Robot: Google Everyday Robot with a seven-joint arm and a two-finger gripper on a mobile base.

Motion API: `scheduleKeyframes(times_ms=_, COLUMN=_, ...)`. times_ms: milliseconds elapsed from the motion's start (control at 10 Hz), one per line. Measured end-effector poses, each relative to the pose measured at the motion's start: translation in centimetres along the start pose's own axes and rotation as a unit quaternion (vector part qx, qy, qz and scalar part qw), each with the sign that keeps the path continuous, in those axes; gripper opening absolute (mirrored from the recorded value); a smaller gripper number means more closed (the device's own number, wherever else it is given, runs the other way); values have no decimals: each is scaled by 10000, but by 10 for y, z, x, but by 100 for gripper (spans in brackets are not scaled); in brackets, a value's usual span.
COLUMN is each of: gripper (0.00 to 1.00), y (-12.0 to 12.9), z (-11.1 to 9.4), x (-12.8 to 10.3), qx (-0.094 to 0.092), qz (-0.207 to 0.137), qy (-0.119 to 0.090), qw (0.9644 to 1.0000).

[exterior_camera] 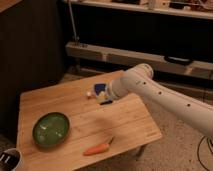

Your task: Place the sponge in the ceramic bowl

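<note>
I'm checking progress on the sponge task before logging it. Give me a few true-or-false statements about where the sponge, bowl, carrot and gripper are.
1. The sponge lies in the ceramic bowl. False: it is at the gripper, near the far edge of the table, apart from the bowl.
2. The ceramic bowl holds nothing. True.
3. The carrot lies on the table near its front edge. True.
4. The gripper hovers over the ceramic bowl. False: it is shut on the sponge, farther back than the bowl.
</note>
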Motion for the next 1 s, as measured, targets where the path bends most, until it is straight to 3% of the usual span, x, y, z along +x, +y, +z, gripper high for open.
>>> scheduleKeyframes(times_ms=400, gripper=0, y=0, z=3, x=-1, qx=-4, qz=-31, qy=-56, qw=10000)
scheduleKeyframes(times_ms=600, gripper=0, y=-11, z=17, x=-4, qx=151, qz=-387, qy=-234, qw=9989)
scheduleKeyframes(times_ms=800, gripper=0, y=-45, z=35, x=-12, qx=334, qz=-886, qy=-422, qw=9946)
scheduleKeyframes(times_ms=1000, gripper=0, y=-97, z=54, x=-32, qx=533, qz=-1445, qy=-647, qw=9859)
